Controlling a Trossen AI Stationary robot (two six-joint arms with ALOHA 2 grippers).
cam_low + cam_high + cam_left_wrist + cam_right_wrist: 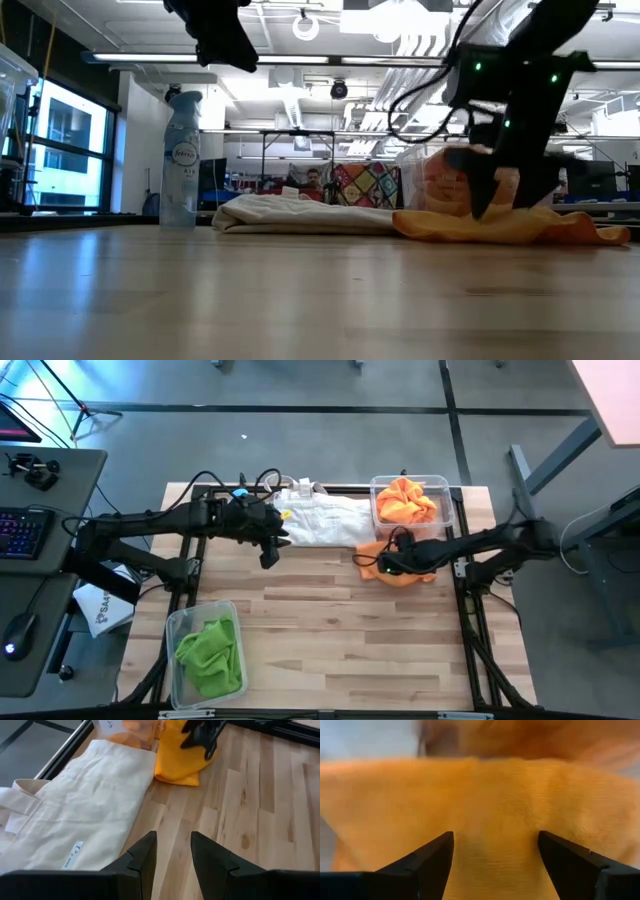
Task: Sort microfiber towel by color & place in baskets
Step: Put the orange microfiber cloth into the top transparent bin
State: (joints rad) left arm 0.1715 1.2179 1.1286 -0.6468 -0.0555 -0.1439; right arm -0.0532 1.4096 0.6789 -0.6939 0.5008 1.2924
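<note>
One orange microfiber towel (412, 577) lies flat on the table just in front of the far right basket (451, 510), which holds more orange towels (405, 502). My right gripper (383, 567) is open wide and points steeply down over that loose towel (495, 795), a finger on either side of its middle. My left gripper (268, 557) hangs high above the table beside the white bag, open by a narrow gap (172, 837) with nothing in it. The near left basket (175, 625) holds green towels (210, 655). My right gripper stands with its fingertips (480, 210) down at the loose orange towel (520, 228). Whether they touch the cloth, I cannot tell.
A white fabric bag (320, 520) lies flat at the far middle, next to the orange towel. A spray bottle with a blue cap (180, 160) stands at the far left of the bag. Bare wood spreads across the table's middle and near right.
</note>
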